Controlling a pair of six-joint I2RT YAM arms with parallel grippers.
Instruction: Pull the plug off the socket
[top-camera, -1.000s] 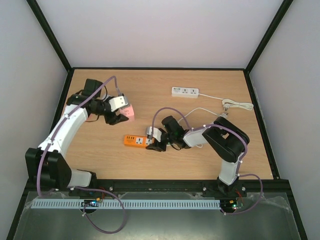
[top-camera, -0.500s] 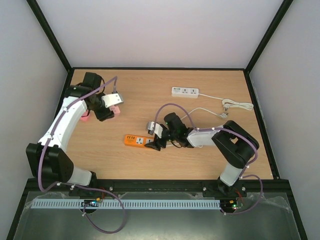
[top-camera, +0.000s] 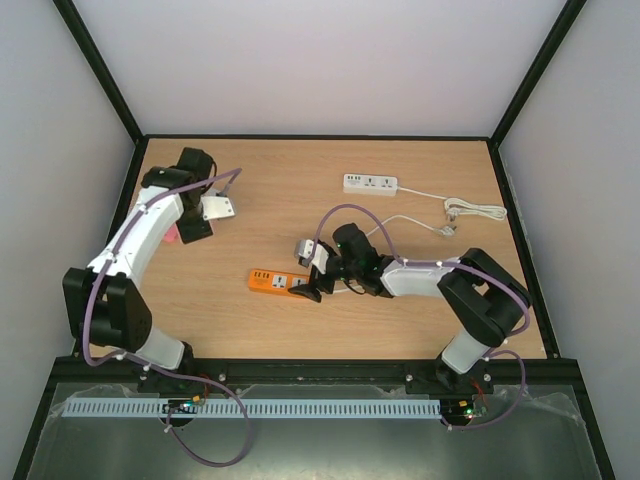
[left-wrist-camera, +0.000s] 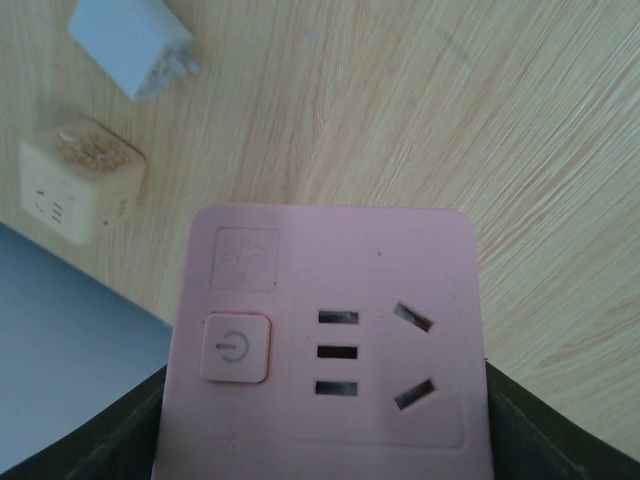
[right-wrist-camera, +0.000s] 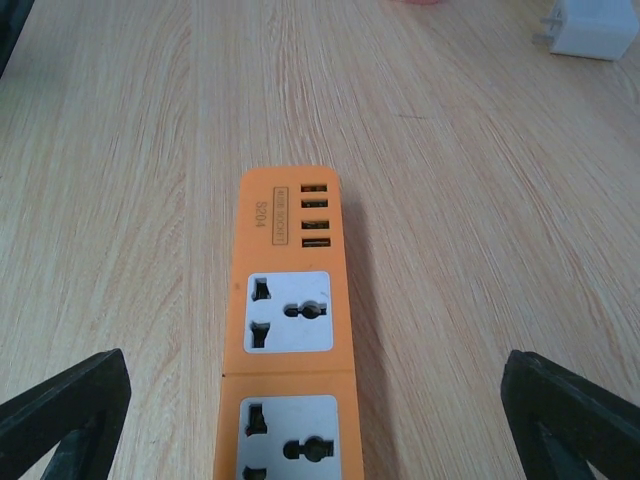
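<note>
The pink socket (left-wrist-camera: 325, 360), its slots empty, is clamped in the left hand (left-wrist-camera: 330, 440); the white plug (left-wrist-camera: 130, 45) lies free on the desk (left-wrist-camera: 450, 130), ahead of this hand and to its left. I judge a bump is the danger: the desk edge and a yellow cube socket (left-wrist-camera: 75, 185) are close on this hand's left, with open room on its right. The right hand (right-wrist-camera: 320, 410) stands wide over the orange power strip (right-wrist-camera: 290, 260).

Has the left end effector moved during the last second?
Yes. The left end effector went leftward, away from the white power strip, toward the left edge of the table.
</note>
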